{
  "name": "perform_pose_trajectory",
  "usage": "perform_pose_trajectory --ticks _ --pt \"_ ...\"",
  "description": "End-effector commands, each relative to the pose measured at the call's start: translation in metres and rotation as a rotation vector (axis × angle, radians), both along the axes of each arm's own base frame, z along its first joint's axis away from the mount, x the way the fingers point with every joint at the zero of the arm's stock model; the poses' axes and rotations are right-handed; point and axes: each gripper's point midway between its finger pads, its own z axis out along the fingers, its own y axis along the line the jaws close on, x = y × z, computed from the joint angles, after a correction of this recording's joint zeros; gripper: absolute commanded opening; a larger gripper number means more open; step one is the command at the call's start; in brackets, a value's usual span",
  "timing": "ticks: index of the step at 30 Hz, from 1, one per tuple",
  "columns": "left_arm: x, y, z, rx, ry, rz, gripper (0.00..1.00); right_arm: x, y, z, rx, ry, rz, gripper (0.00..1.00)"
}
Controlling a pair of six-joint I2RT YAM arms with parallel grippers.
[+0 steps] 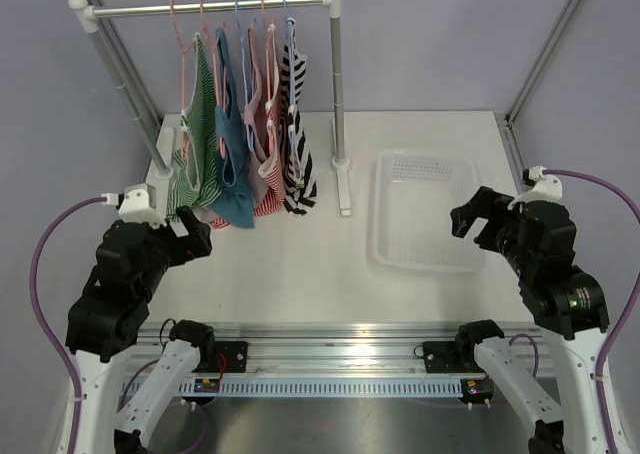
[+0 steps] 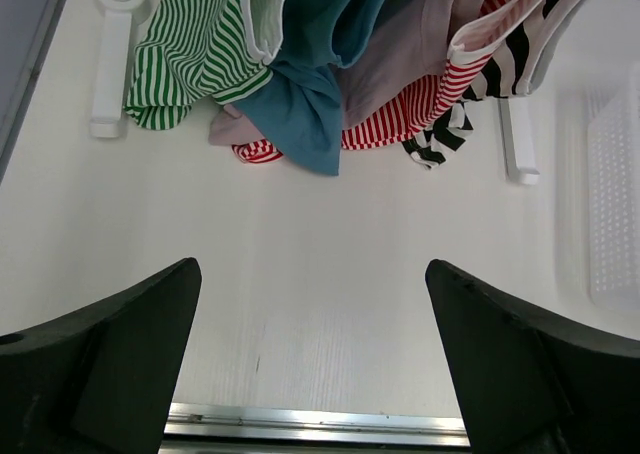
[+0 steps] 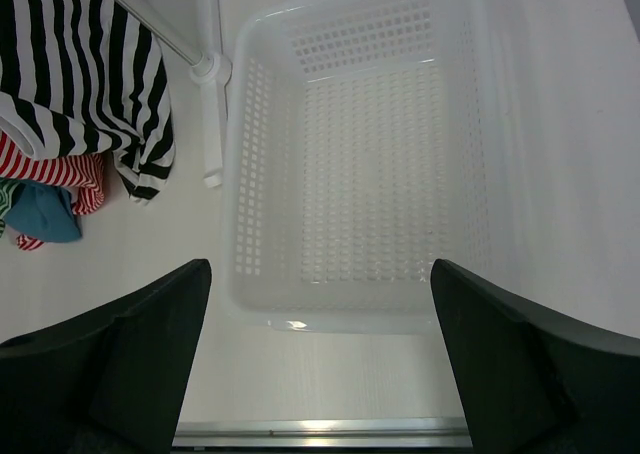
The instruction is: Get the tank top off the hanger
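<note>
Top view: clothes rack (image 1: 210, 8) stands back-left on the bench (image 1: 300, 264), w/ a row of tank tops (image 1: 245, 144) packed tight on thin hangers (image 1: 186, 44). They run green-striped, blue, pinkish, red-striped, then a black-and-white striped top (image 1: 297, 134) at the right end. Hems sag down to the bench. Left pincer (image 1: 192, 232) sits well above the bench, near the hems, jaws spread, nothing in them. Right pincer (image 1: 472, 217) is well apart from the rack, by the white basket (image 1: 383, 246), also spread and holding nothing.

Left wrist cam: both fingers wide, bare bench between them. The hems are bunched ahead, w/ green, blue and red stripes overlapping (can't tell which top is the one meant).

Right wrist cam: looks down into the basket. The black-and-white striped top hangs at upper left, beside the rack foot (image 3: 210, 124).

Handling, my guess: light, limp jersey-type fabric w/ no stiffness, so it'll drape, stretch and slide. The hanger is light too and may swing or lift off the rack if tugged. Best hold is prob. a shoulder strap near the hanger arm, w/ the other pincer steadying the hanger. The end top looks easiest to reach.
</note>
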Motion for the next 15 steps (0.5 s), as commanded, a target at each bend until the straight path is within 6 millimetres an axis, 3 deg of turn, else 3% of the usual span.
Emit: perform_pose_trajectory --ticks 1,4,7,13,15 --pt "0.005 -0.015 0.022 -0.044 -0.067 -0.071 0.99 0.0 -0.004 0.01 0.0 -0.04 -0.025 0.99" --pt "0.004 -0.032 0.039 -0.091 -0.11 -0.156 0.99 0.0 0.002 0.014 0.026 -0.052 0.002 1.0" --pt "-0.002 -0.068 0.064 -0.17 -0.164 -0.361 0.99 -0.004 0.02 0.024 0.074 -0.086 0.1 1.0" --pt "0.006 -0.104 0.111 -0.282 -0.211 -0.524 0.99 -0.008 0.022 0.028 0.091 -0.099 0.107 0.99" --pt "0.007 -0.11 0.137 -0.307 -0.253 -0.56 0.99 -0.009 0.022 0.028 0.092 -0.099 0.108 1.0"
